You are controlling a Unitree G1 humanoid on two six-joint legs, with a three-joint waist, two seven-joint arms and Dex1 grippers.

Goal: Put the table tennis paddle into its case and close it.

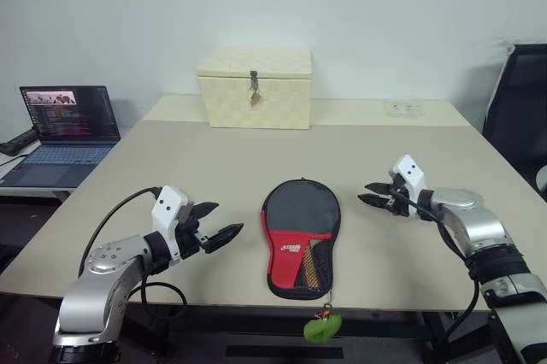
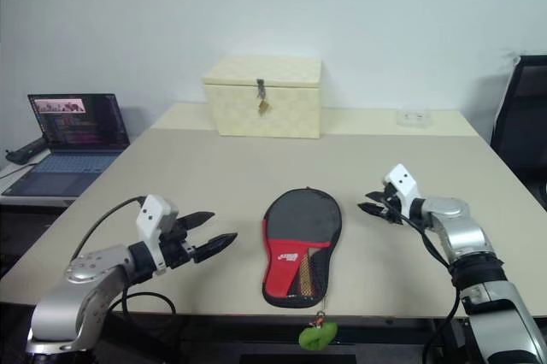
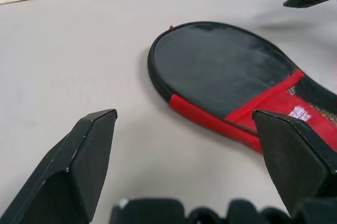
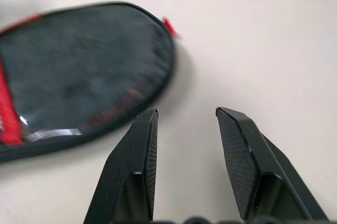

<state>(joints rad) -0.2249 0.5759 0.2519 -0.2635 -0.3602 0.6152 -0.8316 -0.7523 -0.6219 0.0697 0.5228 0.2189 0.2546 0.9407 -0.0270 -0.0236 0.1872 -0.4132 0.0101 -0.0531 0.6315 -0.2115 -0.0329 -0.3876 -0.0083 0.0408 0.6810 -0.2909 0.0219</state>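
Left gripper (image 1: 217,225) spread wide, empty, hovering left of the black-red zip case (image 1: 300,237). Right gripper (image 1: 376,193) part-open, holding nothing, right of case. Case flat at table (image 1: 214,167) front edge, green tag (image 1: 322,326) hanging off. Cream latched box (image 1: 255,88) far back; laptop (image 1: 61,132) left.

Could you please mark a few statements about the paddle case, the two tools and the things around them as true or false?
1. The paddle case lies flat on the table between the two tools. True.
2. The left tool grips the case. False: it is open and apart from it.
3. The right tool holds nothing. True.
4. The cream checkered box stands open. False: its lid is down.
5. An open laptop sits beyond the table on the robot's left. True.
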